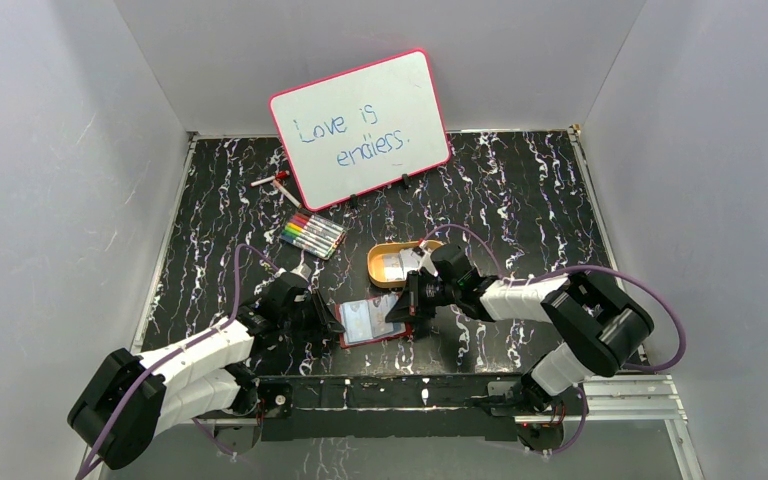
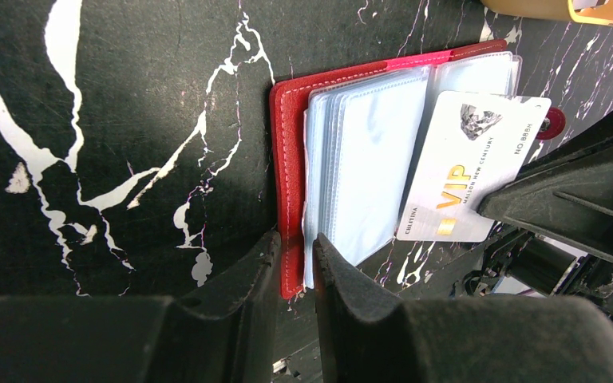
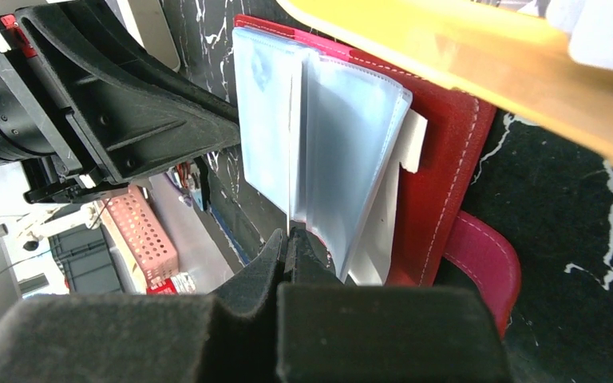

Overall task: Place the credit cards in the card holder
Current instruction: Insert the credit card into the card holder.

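While your right gripper [image 3: 287,241] is pinching the card [image 2: 467,167] by its end, your left gripper [image 2: 297,267] is nipping the cover of the holder [image 2: 290,144], lying open between the arms. The card is likely handling stiff and slick; you are rightly gripping its trailing edge.

Whiteboard [image 1: 360,128], blue handwriting: "Love is endless."

Credit card [image 2: 467,163], pale face:
- Large gold "VIP".
- Small print alongside: "MAISON NEW CENTURY".
- One end: "NO" plus four characters, not clearly legible.
- Other end: tiny name, roughly "CHRISTINA".
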You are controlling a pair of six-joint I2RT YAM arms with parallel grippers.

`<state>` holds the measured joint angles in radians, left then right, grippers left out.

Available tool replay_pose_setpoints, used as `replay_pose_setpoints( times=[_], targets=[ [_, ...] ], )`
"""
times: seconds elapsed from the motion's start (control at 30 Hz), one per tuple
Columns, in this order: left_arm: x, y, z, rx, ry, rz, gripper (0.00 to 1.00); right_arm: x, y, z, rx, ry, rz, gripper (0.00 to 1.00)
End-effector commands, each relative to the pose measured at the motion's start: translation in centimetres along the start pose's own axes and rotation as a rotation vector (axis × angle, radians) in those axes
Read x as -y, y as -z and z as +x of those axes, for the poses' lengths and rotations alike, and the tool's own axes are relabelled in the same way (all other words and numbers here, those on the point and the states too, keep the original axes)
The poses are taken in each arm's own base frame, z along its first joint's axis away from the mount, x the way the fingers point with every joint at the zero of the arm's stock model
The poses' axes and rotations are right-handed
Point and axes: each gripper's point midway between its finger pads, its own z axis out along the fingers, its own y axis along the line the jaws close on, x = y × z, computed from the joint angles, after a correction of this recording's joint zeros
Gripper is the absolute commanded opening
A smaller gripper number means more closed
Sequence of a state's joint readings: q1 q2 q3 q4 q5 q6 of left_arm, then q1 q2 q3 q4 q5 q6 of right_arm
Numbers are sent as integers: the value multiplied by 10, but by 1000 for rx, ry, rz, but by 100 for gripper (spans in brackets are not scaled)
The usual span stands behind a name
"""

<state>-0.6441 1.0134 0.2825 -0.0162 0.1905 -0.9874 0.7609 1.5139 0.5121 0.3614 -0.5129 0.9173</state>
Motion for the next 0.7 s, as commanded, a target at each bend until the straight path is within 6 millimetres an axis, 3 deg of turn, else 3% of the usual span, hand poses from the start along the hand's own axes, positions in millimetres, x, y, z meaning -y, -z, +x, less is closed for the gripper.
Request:
replay_pose_setpoints(
  times=[0.0, 0.67],
  targets=[
    [-6, 0, 4, -11, -3, -20, 20, -14, -3, -5, 2, 29, -52, 0],
    [-7, 0, 5, -14, 0, -20, 20, -17, -9, -5, -8, 24, -74, 0]
  ],
)
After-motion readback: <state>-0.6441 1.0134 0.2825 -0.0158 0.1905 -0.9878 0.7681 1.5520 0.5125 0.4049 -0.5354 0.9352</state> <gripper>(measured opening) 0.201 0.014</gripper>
